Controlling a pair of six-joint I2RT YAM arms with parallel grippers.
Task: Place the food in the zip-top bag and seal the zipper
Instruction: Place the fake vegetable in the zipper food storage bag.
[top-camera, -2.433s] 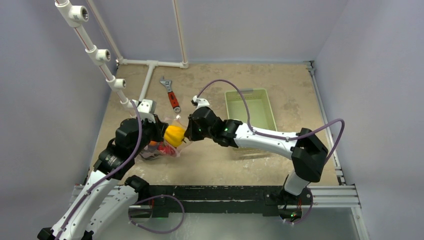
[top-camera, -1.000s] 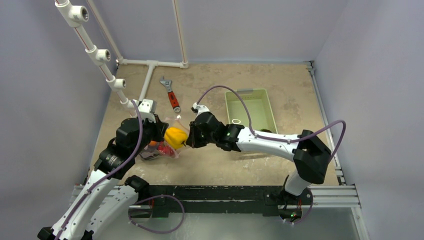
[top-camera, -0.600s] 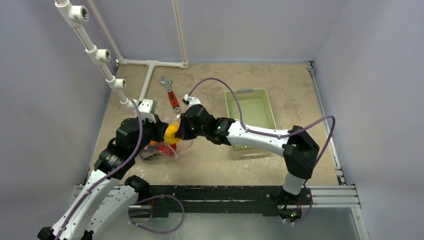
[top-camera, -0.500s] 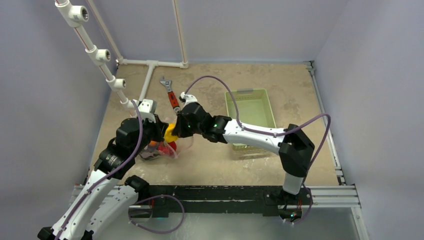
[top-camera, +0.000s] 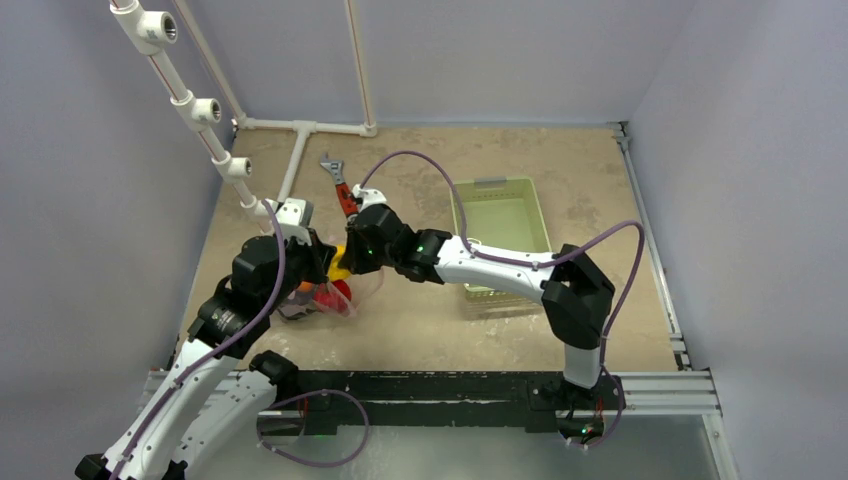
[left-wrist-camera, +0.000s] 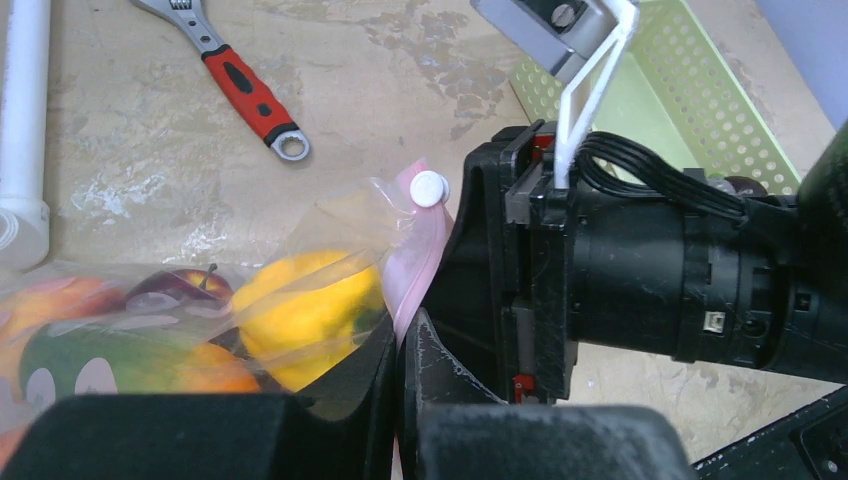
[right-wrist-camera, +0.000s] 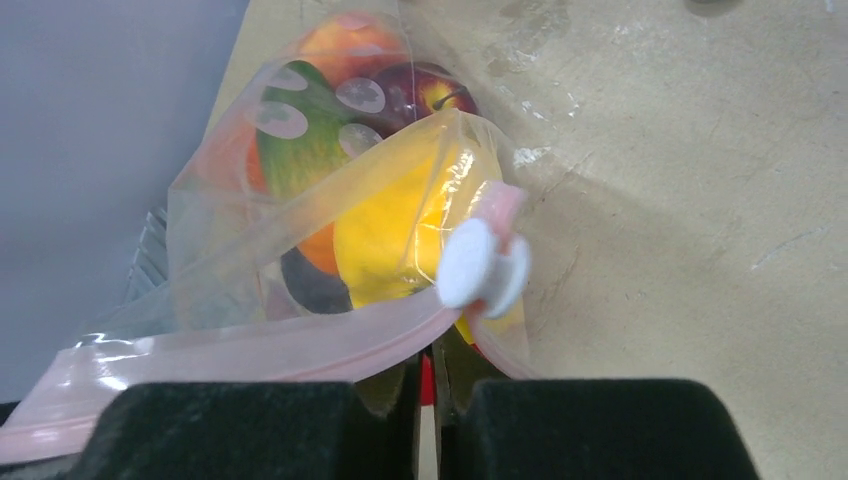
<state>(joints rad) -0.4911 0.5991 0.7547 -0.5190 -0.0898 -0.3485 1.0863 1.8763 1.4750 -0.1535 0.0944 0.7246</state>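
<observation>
Since the earlier overhead picture my right arm (top-camera: 480, 268) has swung away from the mesh basket (top-camera: 505, 225) toward the left arm's side. The yellow pepper (top-camera: 340, 268), which then bulged in plain sight between the two wrists, is now mostly hidden behind the right gripper (top-camera: 352, 258).

The zip-top bag (top-camera: 318, 298) lies on the surface (top-camera: 430, 330), well to the left-arm side of the basket, with the left gripper (top-camera: 318, 262) at its mouth. The food (right-wrist-camera: 310, 140) sits inside it: the pepper, a green piece, an orange one and a dark red one.

I judge the bag to be thin, soft and slick, and the toys to be light, so the film would slide out of a pinch and the bulging pepper would push the mouth apart. The stiffer pink zipper (left-wrist-camera: 415, 260) is the place to hold, close to the white slider tab (left-wrist-camera: 429, 188).

From overhead I see neither set of jaws, only the two wrists crowded together. The left wrist view shows its jaws pressed together, the pink strip running down into them, and a red-handled wrench (left-wrist-camera: 250, 95) on the basket's far left. The right wrist view shows its jaws drawn together under the strip, apparently pinching it just below the tab. I cannot tell from any view how much of the mouth is sealed.
</observation>
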